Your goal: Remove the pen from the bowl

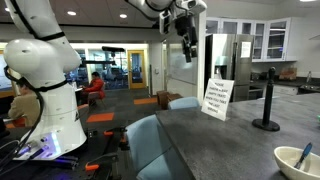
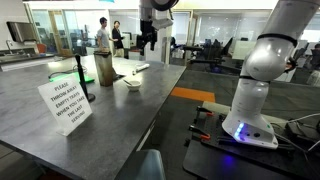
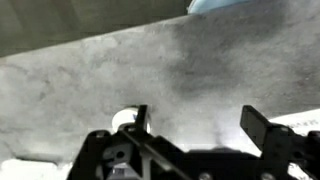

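The off-white bowl (image 1: pixel 296 161) sits on the grey countertop at the near right corner in an exterior view, with the light-blue pen (image 1: pixel 305 153) leaning inside it against the rim. In an exterior view the bowl (image 2: pixel 132 82) is small and the pen is too small to make out. My gripper (image 1: pixel 185 22) (image 2: pixel 148 38) hangs high above the counter, well away from the bowl. In the wrist view the gripper (image 3: pixel 198 125) is open and empty over bare countertop. A small white round shape (image 3: pixel 122 119) beside one finger may be the bowl.
A black post with a round base (image 1: pixel 267 102) (image 2: pixel 83 76) and a white paper sign (image 1: pixel 216 100) (image 2: pixel 65 103) stand on the countertop (image 1: pixel 230 140). A tall cylinder (image 2: pixel 104 69) and a long white object lie beyond the bowl. Light-blue chairs (image 1: pixel 150 142) line the counter's edge.
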You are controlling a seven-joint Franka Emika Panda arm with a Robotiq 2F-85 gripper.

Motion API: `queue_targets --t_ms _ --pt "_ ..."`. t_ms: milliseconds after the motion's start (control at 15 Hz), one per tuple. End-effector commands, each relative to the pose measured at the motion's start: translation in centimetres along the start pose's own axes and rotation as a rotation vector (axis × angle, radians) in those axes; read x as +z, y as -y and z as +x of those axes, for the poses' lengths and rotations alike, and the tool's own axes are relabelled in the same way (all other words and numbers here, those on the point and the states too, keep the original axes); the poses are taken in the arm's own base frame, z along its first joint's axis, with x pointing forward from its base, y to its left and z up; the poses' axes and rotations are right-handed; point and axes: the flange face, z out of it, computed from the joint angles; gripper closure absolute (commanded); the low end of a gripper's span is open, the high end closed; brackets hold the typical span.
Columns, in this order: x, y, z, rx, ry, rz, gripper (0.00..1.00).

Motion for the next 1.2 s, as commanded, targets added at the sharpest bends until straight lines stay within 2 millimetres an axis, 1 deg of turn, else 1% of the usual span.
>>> queue_targets --t_ms 0,67,200,333,400,467,533,733,1133 --pt "3.2 -1.1 7.2 -0.147 -0.046 -0.042 0.0" --pt "4.4 -1.6 9.1 -0.171 -0.05 -0.047 0.0" --pt "6.7 -2.5 12.0 -0.186 -0.038 -0.053 0.0" --pt "8.4 -3.3 14.2 -0.169 -0.025 -0.059 0.0" --pt "8.1 -3.3 12.5 -0.15 -0.039 -0.038 0.0" --pt "8.9 -3.4 13.1 -0.149 -0.035 -0.039 0.0" --pt "9.2 -3.4 13.1 -0.149 -0.029 -0.04 0.0" --pt "8.4 -3.1 13.0 -0.153 -0.04 -0.04 0.0" --pt "8.5 -3.2 12.9 -0.152 -0.038 -0.041 0.0"
